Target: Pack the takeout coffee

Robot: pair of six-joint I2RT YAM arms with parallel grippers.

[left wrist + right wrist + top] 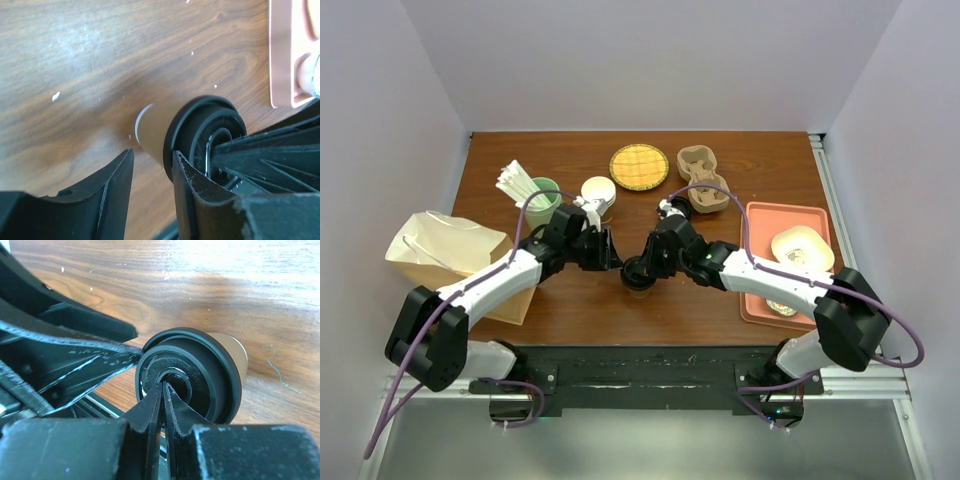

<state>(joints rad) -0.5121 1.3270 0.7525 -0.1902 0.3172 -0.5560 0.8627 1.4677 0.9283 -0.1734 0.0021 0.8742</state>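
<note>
The takeout coffee (638,277) is a brown paper cup (155,131) with a black lid (200,371), standing at the middle of the table near the front edge. My right gripper (163,386) is shut, and its tips rest on the centre of the lid. My left gripper (152,156) is open on the cup's left side. Its right finger (187,175) sits against the lid's rim, and the cup's paper side and bare table show between the jaws. In the top view both grippers, left (613,255) and right (646,262), meet over the cup and leave most of it in view.
A tan paper bag (450,260) lies at the left. A pale green cup of white sticks (535,200) and a white-topped cup (598,190) stand behind the left arm. A yellow woven disc (639,166) and a cardboard cup carrier (703,178) lie at the back. A pink tray (760,225) holds a white dish (802,247).
</note>
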